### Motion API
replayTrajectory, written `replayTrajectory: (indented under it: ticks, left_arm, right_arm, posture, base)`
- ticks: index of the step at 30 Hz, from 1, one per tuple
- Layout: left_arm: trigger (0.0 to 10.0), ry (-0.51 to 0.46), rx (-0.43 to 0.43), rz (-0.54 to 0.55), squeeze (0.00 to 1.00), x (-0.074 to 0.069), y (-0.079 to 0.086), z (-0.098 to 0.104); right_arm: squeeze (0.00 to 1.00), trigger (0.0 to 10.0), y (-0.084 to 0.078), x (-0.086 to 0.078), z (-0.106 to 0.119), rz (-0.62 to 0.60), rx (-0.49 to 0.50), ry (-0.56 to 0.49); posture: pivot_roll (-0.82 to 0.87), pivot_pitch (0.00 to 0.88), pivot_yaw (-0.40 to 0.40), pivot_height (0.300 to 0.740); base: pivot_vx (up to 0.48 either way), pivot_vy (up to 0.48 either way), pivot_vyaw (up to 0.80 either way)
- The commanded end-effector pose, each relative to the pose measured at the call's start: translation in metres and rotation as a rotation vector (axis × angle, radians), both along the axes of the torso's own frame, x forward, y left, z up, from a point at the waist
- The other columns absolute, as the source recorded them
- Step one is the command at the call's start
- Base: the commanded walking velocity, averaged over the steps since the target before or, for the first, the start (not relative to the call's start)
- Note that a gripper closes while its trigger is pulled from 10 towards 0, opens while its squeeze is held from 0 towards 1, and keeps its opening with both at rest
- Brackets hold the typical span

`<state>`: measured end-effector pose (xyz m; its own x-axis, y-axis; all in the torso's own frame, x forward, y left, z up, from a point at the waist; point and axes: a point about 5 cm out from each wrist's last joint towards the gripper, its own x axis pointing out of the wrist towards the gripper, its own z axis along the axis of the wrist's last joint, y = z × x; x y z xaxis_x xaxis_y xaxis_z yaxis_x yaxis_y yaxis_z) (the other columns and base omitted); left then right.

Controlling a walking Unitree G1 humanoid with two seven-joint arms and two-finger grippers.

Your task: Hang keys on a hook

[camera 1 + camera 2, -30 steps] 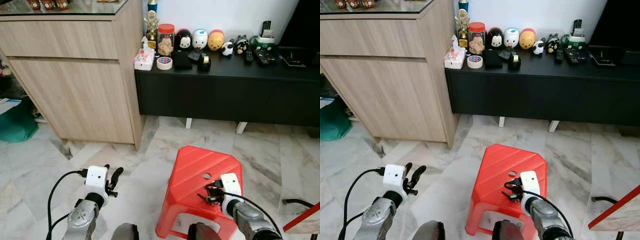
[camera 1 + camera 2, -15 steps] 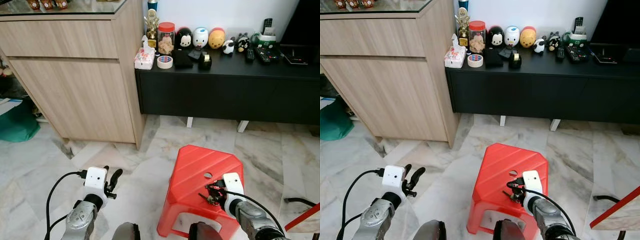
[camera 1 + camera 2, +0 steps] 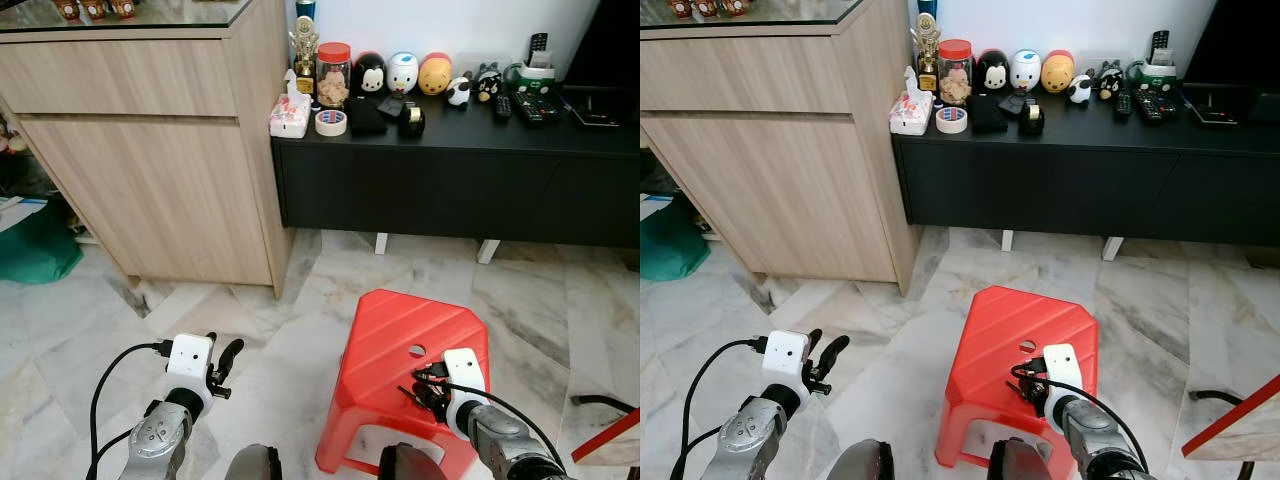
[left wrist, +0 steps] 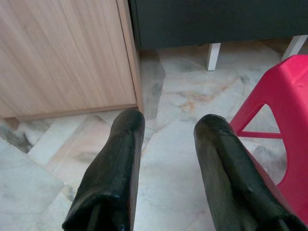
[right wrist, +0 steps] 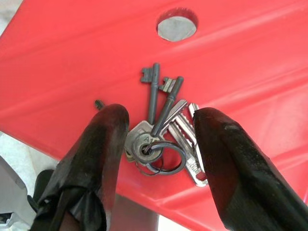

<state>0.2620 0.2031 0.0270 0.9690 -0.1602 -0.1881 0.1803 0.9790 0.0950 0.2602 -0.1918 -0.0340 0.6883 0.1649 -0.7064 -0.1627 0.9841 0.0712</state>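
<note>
Keys: a bunch of keys (image 5: 163,132) on a ring lies flat on the top of the red plastic stool (image 3: 385,345), lower right of the head view, just below the round hole (image 5: 177,24) in the seat and close to the stool's near edge.
Right gripper: the right gripper (image 5: 161,144) hangs over the stool top with its two black fingers apart, one on each side of the bunch; the wrist view does not settle whether the fingertips touch the keys or the seat.
Left gripper: the left gripper (image 3: 225,358) is at lower left of the head view, over bare marble floor (image 3: 300,300), fingers apart and holding nothing.
Stool edges: the seat slopes off at its corners; its left side borders bare floor, and its near edge runs close to the bottom of the frame.
Open room: a broad strip of marble floor lies between the stool and the furniture behind it, and more floor opens to the left between the two arms.
Wooden cabinet: a tall light-wood cabinet (image 3: 150,150) fills the upper left, its corner edge meeting the floor near frame centre.
Black console: a low black sideboard (image 3: 450,180) runs along the upper right, raised on white feet, its top crowded with a jar (image 3: 332,75), a tape roll (image 3: 329,123), figurines and remotes.
</note>
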Motion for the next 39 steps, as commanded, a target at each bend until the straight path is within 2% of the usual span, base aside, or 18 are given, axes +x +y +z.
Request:
replayTrajectory:
  ticks: [1, 18, 30, 39]
  left_arm:
    - [10.0, 0.004, 0.021, -0.01, 0.0, -0.001, 0.002, 0.001]
    - [10.0, 0.008, 0.018, -0.014, 0.0, -0.001, -0.001, -0.001]
    - [10.0, 0.012, 0.022, -0.017, 0.0, -0.003, 0.0, -0.001]
    - [10.0, 0.012, 0.027, -0.014, 0.0, -0.003, 0.001, -0.001]
  right_arm:
    - [0.0, 10.0, -0.001, -0.006, -0.004, -0.012, 0.013, 0.024]
    - [0.0, 10.0, -0.006, -0.017, -0.011, -0.011, 0.017, 0.058]
    - [0.0, 10.0, -0.008, -0.021, -0.014, -0.062, -0.002, 0.071]
    - [0.0, 10.0, -0.001, -0.017, -0.013, -0.067, 0.039, 0.047]
  posture:
    - [0.1, 0.043, 0.01, 0.628]
    - [0.09, 0.034, 0.008, 0.628]
    - [0.1, 0.048, 0.012, 0.628]
    - [0.1, 0.057, 0.012, 0.628]
  base:
    - [0.0, 0.0, 0.0]
    - [0.0, 0.0, 0.0]
    - [0.0, 0.0, 0.0]
    - [0.0, 0.0, 0.0]
